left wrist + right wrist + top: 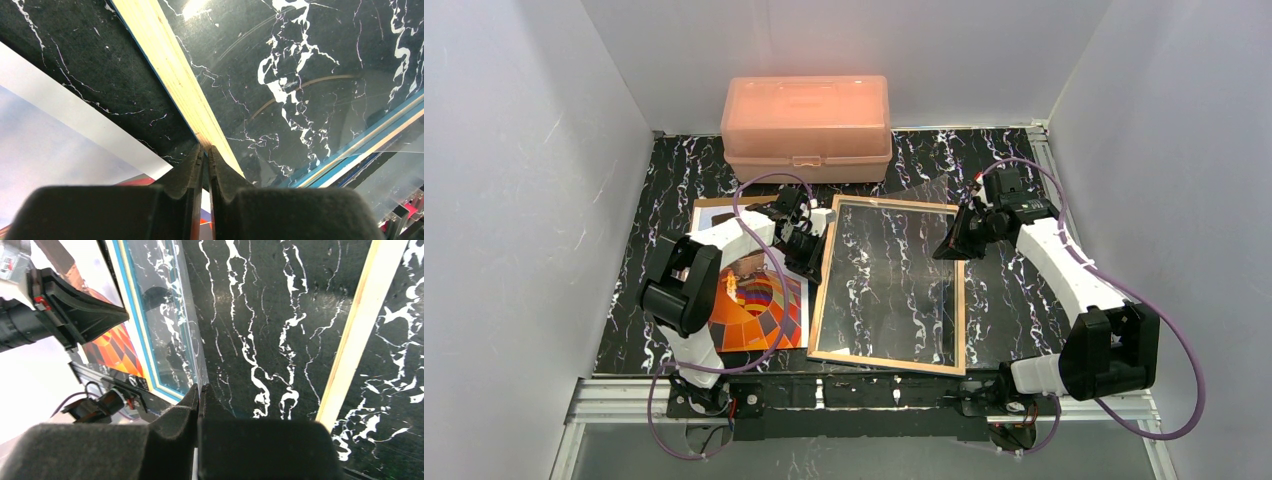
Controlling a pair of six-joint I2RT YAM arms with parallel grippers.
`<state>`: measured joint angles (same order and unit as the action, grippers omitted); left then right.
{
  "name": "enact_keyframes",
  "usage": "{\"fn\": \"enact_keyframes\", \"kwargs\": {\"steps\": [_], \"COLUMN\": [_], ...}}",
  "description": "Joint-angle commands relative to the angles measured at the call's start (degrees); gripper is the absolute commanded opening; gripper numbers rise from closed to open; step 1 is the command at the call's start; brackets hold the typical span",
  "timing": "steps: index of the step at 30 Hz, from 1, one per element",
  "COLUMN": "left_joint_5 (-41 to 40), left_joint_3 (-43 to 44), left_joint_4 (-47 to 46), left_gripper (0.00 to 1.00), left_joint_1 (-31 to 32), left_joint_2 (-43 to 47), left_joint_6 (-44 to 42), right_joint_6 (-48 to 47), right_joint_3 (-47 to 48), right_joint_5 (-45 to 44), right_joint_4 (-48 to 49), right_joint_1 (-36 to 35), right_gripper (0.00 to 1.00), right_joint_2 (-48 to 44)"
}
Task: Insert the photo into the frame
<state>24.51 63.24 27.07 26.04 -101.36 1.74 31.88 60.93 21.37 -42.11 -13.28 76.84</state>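
The frame [961,310] lies flat mid-table, tan wooden back edges up, the marble table showing through it. The photo [759,305], orange chequered balloon, lies left of it, partly under my left arm. My left gripper [816,258] is shut with nothing between the fingers; in the left wrist view its tips [205,149] rest at the frame's tan left edge [165,60], beside the photo's pale sky [45,145]. My right gripper [946,248] is shut on a clear sheet [924,195], tilted up over the frame's far right corner. The right wrist view shows the jaws [200,387] pinching that sheet's edge [192,330].
A salmon-pink plastic box [806,128] stands at the back centre. A brown board [714,205] lies under the photo's far end. White walls close in both sides. A metal rail [874,392] runs along the near edge. The right wrist view shows my left gripper [60,310] and the frame's far edge [350,340].
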Motion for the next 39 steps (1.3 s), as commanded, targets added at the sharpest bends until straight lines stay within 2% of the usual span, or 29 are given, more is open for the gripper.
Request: {"fn": "enact_keyframes", "kwargs": {"steps": [1, 8, 18, 30, 39], "left_joint_5": [-4.7, -4.8, -5.1, -5.3, -5.4], "left_joint_3": [-2.3, -2.8, -2.9, -2.9, -2.9], "left_joint_4": [0.8, 0.3, 0.0, 0.1, 0.0], "left_gripper": [0.05, 0.05, 0.04, 0.04, 0.03], "left_joint_1": [0.2, 0.2, 0.2, 0.1, 0.1], "left_joint_2": [0.3, 0.5, 0.8, 0.6, 0.3], "left_joint_6": [-3.2, -3.4, -3.5, -3.7, -3.9], "right_joint_6": [3.8, 6.4, 2.2, 2.6, 4.2], "right_joint_3": [0.0, -0.9, 1.5, 1.7, 3.1], "right_joint_5": [8.7, 12.9, 10.0, 11.1, 16.4], "right_joint_4": [-1.4, -0.8, -6.7, -6.9, -5.9], "right_joint_1": [1.0, 2.6, 2.7, 3.0, 5.0], "right_gripper": [0.01, 0.01, 0.01, 0.01, 0.01], "right_joint_2": [-0.1, -0.1, 1.1, 0.1, -0.3]}}
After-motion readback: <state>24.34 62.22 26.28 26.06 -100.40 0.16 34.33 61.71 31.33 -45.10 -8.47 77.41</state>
